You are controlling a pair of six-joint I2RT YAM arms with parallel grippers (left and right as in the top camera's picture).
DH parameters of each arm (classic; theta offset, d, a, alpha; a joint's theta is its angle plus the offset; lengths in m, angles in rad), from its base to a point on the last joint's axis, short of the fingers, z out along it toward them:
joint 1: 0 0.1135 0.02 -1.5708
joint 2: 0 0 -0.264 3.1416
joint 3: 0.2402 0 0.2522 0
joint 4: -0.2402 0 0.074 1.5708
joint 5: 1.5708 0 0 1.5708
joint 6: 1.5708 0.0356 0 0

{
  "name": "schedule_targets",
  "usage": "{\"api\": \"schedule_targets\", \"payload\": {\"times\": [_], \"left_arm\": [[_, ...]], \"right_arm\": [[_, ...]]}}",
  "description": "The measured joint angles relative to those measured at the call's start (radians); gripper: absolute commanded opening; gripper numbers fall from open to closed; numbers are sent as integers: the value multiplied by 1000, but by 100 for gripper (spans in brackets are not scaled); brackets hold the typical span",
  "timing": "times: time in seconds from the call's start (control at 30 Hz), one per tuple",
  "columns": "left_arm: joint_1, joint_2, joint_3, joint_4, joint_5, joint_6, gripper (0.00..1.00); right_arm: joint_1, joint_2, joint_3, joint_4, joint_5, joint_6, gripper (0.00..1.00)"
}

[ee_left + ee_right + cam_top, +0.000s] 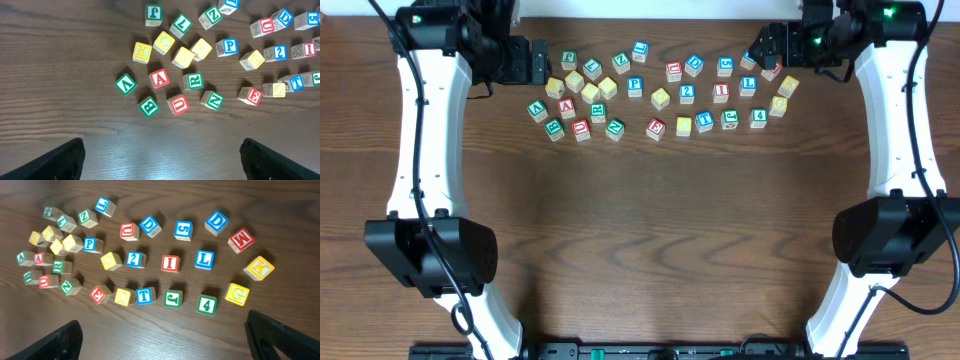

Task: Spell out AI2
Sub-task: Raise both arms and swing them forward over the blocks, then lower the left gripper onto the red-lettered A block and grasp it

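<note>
Though untouched, listed largest first.
Table (640, 220): dark wood, blocks scattered along far side.
Left gripper (161, 152): jaws wide, empty.
Right gripper (162, 325): jaws wide, empty.
A block (159, 78): red letter, crowded cluster near Left gripper.
I block (170, 263): red, beside blue 2 block (135, 259), nearer Right gripper.
Handling: probably light, rigid, smooth; pinch opposite flat sides.

Left fingers (55, 162) spread wide, gripping nothing; right fingers (50, 342) spread equally wide, likewise empty.
</note>
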Motion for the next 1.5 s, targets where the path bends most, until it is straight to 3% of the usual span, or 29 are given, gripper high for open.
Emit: {"api": "schedule_targets", "payload": {"times": [0.07,0.4,0.77,1.0,1.1,1.27,1.5], "left_arm": [[-2,0,0,0,0,-18,100],[-76,23,0,0,-130,-212,87],[-148,196,0,30,-260,-411,78],[-167,334,0,128,-269,-442,76],[-172,372,0,154,-271,-445,71],[-172,392,0,174,-274,-448,62],[-172,415,0,209,-279,-444,61]], "right_arm": [[7,0,0,-3,-2,0,99],[78,0,0,-24,72,33,96],[95,0,0,-64,164,82,94],[95,0,0,-84,176,85,93],[95,0,0,-93,177,85,94],[95,0,0,-102,178,85,93],[95,0,0,-103,178,85,94]]}}
